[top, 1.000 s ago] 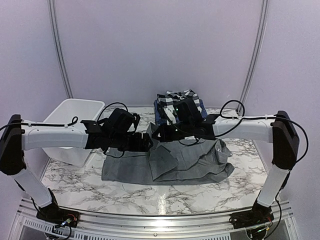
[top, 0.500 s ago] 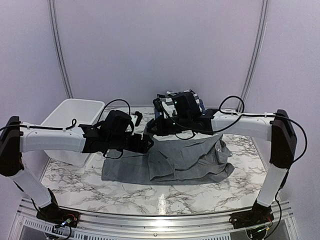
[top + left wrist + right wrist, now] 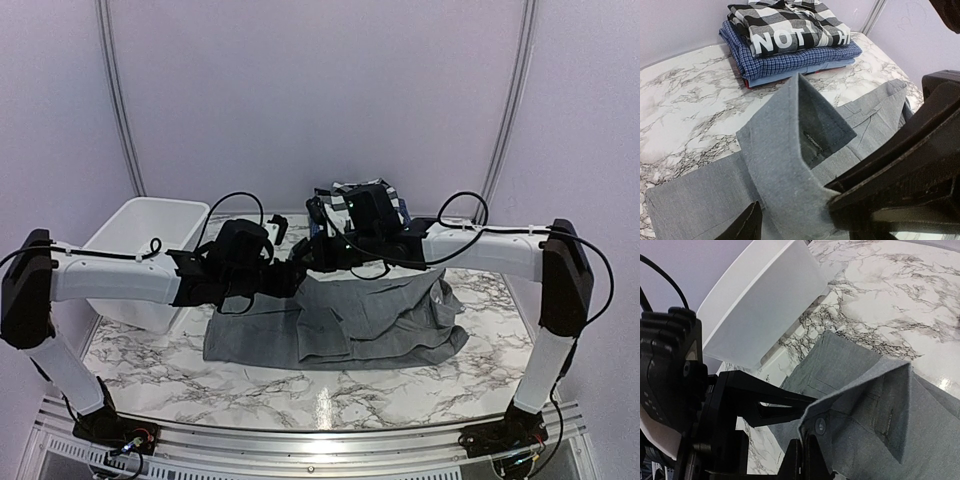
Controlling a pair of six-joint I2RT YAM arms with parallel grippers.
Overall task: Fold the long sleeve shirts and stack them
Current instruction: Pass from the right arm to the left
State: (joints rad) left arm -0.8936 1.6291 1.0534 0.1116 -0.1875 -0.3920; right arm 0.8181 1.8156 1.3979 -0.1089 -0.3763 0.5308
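Note:
The grey collared shirt point(image 3: 360, 320) lies spread on the marble table, its collar end lifted at the back left. My right gripper point(image 3: 312, 262) is shut on the collar edge beside a button, seen in the right wrist view point(image 3: 802, 447). My left gripper point(image 3: 291, 277) meets it from the left. In the left wrist view its fingers stand apart with the raised collar point(image 3: 780, 150) lying between them point(image 3: 795, 212). The folded plaid point(image 3: 790, 17), white-lettered black point(image 3: 790, 39) and blue checked point(image 3: 790, 62) shirts are stacked behind; the right arm mostly hides them in the top view point(image 3: 345, 190).
A white plastic tub point(image 3: 140, 232) stands at the back left, close to the left arm; it also shows in the right wrist view point(image 3: 765, 305). The two grippers are almost touching. Bare marble point(image 3: 300, 385) lies in front of the shirt.
Both grippers have moved slightly towards the back of the table and slightly closer together, the right one carrying the shirt's collar edge with it. The raised fold in the middle has flattened.

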